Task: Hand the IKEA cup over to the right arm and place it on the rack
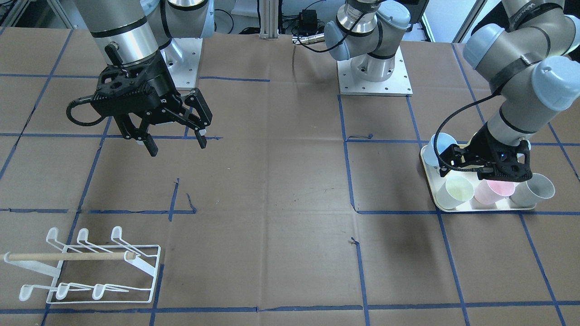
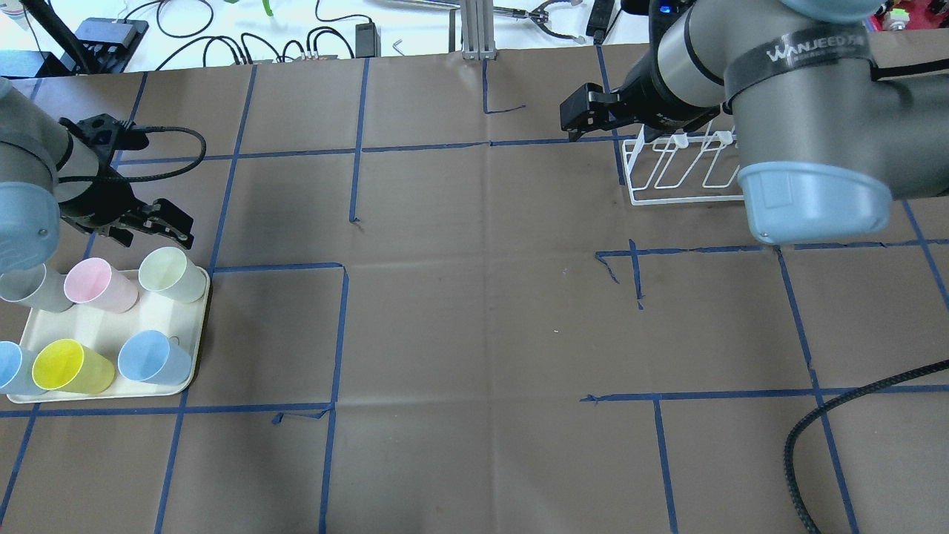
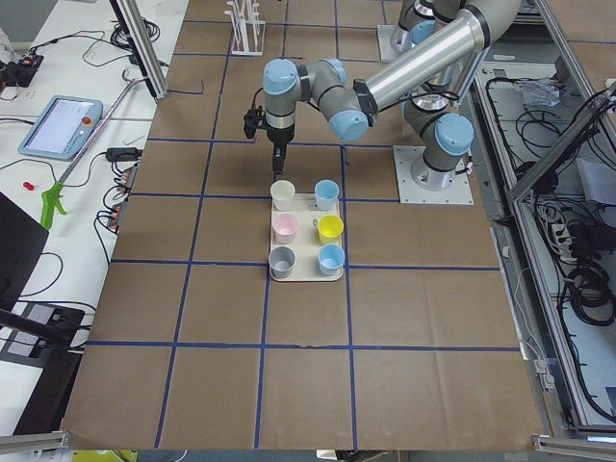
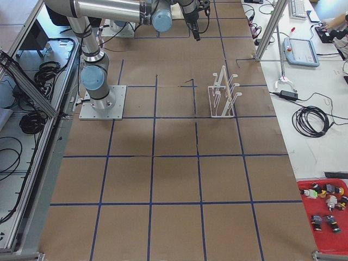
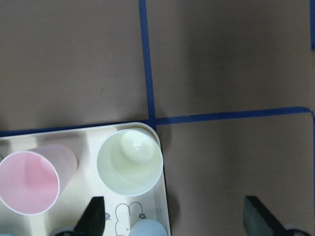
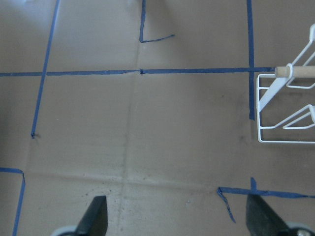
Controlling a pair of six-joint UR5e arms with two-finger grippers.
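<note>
Several plastic cups stand upright on a cream tray [image 2: 104, 393]: grey [image 2: 30, 289], pink [image 2: 100, 284], pale green [image 2: 172, 274], yellow [image 2: 73, 366] and two blue. My left gripper [image 2: 152, 230] is open and empty, hovering at the tray's far edge just beyond the pale green cup [image 5: 129, 162]; in the left wrist view one finger [image 5: 93, 219] is over the tray, the other over the table. My right gripper [image 1: 176, 142] is open and empty, held above the table beside the white wire rack [image 1: 90, 267], which also shows in the overhead view [image 2: 682, 174].
The rack's wooden dowel [image 1: 68, 256] lies across its prongs, which hold nothing. Brown paper with blue tape lines covers the table [image 2: 482, 311]. The right arm's elbow [image 2: 808, 200] hangs over part of the rack in the overhead view. Both arm bases [image 1: 374, 77] stand on the robot's side.
</note>
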